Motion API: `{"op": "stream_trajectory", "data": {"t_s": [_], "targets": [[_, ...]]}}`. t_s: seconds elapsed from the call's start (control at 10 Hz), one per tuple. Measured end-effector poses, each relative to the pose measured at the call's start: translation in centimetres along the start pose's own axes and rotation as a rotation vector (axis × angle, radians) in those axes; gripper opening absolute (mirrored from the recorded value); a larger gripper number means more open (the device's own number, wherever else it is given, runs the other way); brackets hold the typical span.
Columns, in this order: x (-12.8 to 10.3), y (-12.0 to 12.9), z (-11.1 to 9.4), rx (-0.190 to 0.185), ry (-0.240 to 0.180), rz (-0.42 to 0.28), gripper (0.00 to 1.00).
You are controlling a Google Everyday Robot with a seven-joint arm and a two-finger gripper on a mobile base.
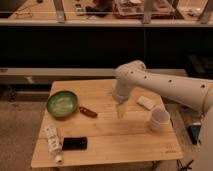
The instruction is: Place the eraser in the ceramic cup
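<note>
Hanging near the ceramic cup [159, 119], the tool [120, 111]: cannot tell its grip; eraser [74, 143] lies outside it.

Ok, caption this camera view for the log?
Gripper hangs over the middle of the table, the eraser lying untouched on the right side, the ceramic cup standing at picture right.

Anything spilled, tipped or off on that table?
Nothing stands out: ceramic cup upright, eraser flat on the table's right side. The tool hangs over mid-table, apart from both.
</note>
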Motion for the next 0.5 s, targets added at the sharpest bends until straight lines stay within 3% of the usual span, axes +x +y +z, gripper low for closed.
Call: {"op": "stream_trajectory", "data": {"t_s": [0.3,0.5], "targets": [[0.0,0.0,0.1,0.0,-0.007,0.001,0.8],[-1.7,0.2,0.8,-0.007,-0.069,-0.02,0.8]]}}
